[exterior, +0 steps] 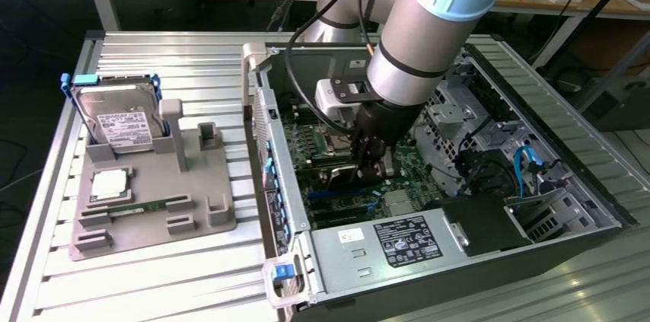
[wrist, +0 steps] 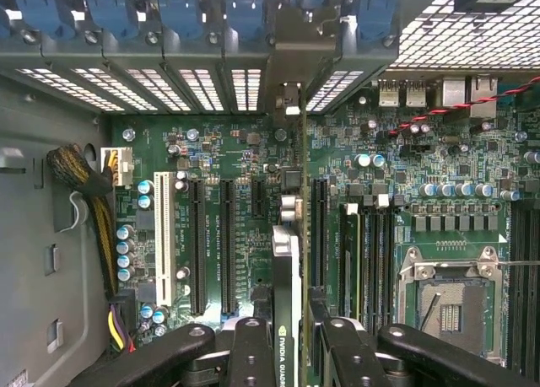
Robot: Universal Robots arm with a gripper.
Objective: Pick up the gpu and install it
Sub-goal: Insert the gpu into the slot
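The gpu (wrist: pixel 287 260) is seen edge-on in the wrist view, a thin card with an NVIDIA label. It runs from between my fingers (wrist: pixel 251 357) to its metal bracket at the case's rear slot covers (wrist: pixel 245 83). My gripper (wrist: pixel 291 353) is shut on it. The card stands over the green motherboard (wrist: pixel 211 151), between two long black expansion slots (wrist: pixel 226 244). Whether it touches a slot I cannot tell. In the exterior view my gripper (exterior: pixel 368 156) reaches down into the open computer case (exterior: pixel 568 132), with the dark gpu (exterior: pixel 340 177) just below it.
A CPU socket (wrist: pixel 447 307) and memory slots (wrist: pixel 375 252) lie beside the card. Yellow-black cables (wrist: pixel 84 185) hang at the case wall. The power supply (exterior: pixel 406 238) sits at the case's near end. On the exterior view's left, a grey fixture (exterior: pixel 203 208) holds a hard drive (exterior: pixel 122 120) and a memory stick (exterior: pixel 137 208).
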